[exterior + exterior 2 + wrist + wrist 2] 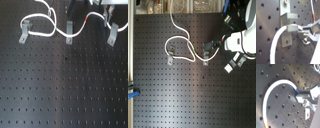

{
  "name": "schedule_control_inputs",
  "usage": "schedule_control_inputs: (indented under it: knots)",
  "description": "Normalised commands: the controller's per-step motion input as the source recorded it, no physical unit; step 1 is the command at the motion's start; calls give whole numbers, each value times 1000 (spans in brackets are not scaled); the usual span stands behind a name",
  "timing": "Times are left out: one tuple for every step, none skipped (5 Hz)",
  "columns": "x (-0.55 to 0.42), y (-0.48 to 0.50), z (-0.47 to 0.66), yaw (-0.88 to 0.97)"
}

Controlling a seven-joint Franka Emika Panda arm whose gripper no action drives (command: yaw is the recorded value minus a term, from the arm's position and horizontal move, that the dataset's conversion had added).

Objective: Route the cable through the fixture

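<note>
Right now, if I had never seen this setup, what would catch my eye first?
Probably the white cable, looping across the black perforated board in the second exterior view. Next, the three small metal clips in the first exterior view: the left clip, the middle clip and the right clip, standing in a row near the top. In the first wrist view, the tool holds the cable right beside one clip.

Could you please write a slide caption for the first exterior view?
White cable looping through three metal clips on a black perforated board.
</note>
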Motion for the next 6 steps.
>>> schedule_control_inputs:
  knots:
    - [0, 0, 2, -897]
    - [0, 0, 0, -874]
    - [0, 0, 26, -788]
    - [279, 302, 163, -146]
    - [-76, -35, 0, 0]
    - [53, 79, -1, 0]
